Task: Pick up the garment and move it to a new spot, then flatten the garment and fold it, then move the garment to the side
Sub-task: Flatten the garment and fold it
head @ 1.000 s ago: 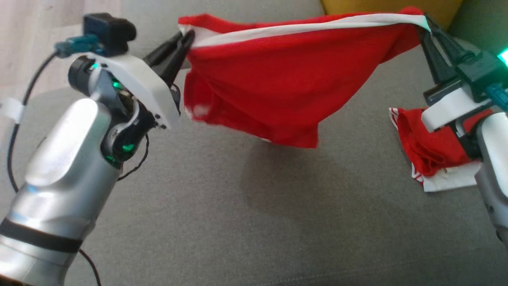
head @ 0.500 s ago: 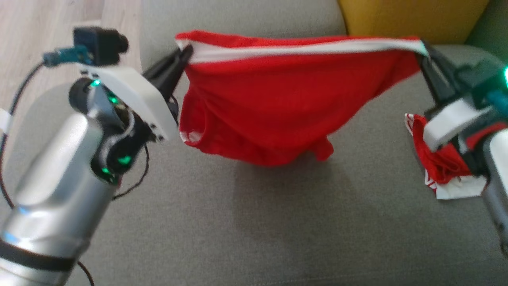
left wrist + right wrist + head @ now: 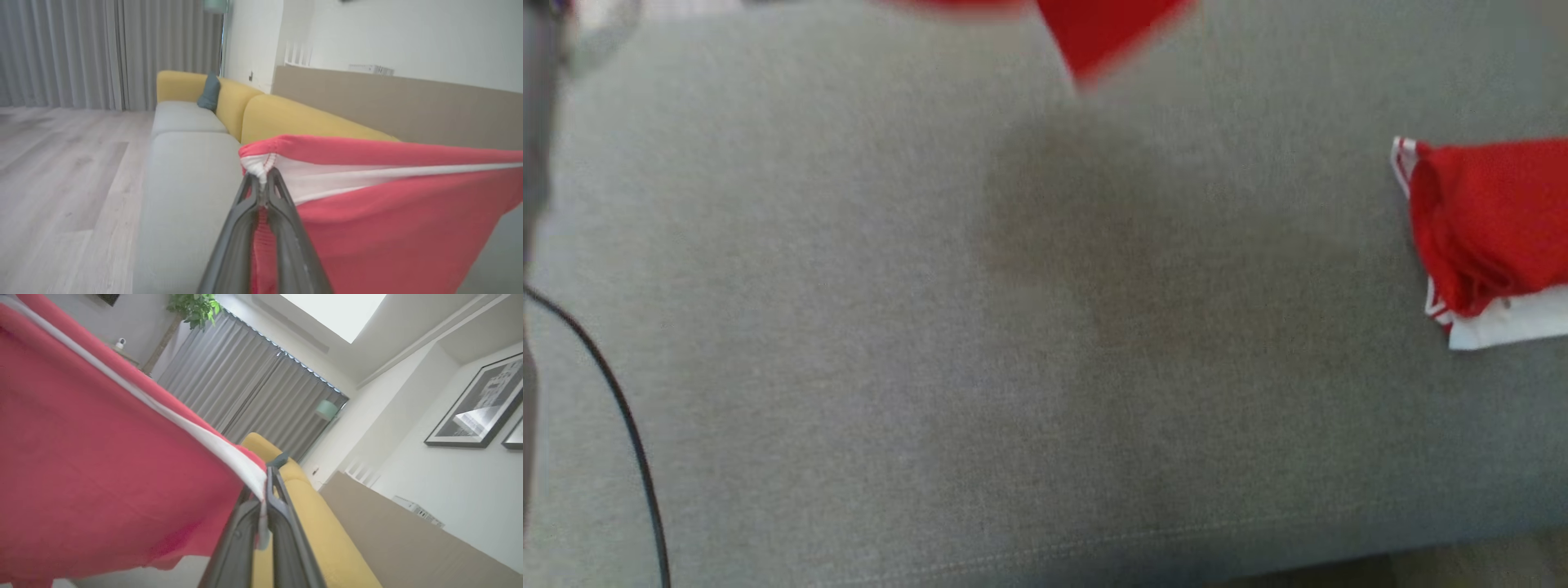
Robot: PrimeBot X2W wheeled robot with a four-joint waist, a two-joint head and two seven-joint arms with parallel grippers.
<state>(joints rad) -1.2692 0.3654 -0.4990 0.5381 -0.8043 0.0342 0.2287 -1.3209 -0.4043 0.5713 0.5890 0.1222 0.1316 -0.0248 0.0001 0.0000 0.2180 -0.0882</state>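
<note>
1. The garment (image 3: pixel 388 220) hangs in the air above the largest thing here, one sofa (image 3: pixel 1013 367) with a flat grey woven seat and two rounded yellow backrests (image 3: pixel 286 118). A soft shadow lies on the seat.
2. The garment itself is one piece of red knit cloth, stretched wide between the two arms and sagging in loose folds below. One white band (image 3: pixel 367 175) runs along its taut upper edge. In the head view a blurred red corner (image 3: pixel 1103 33) of it dips in at the top edge, clear of the seat.
3. A second, folded red piece (image 3: pixel 1486 220) lies on the seat at the right, well apart, with thin white stripes at its edge and a white layer under it.
4. There are two grippers, each with two long dark fingers.
   - The left gripper (image 3: pixel 263 179) has its fingers pressed together, pinching one bunched end of the white band.
   - The right gripper (image 3: pixel 267 477) has its fingers closed tight on the other end.
5. One dark teal cushion (image 3: pixel 209 92) leans against the far backrest.
6. One thin black cable (image 3: pixel 613 400) curves down at the left of the head view.
</note>
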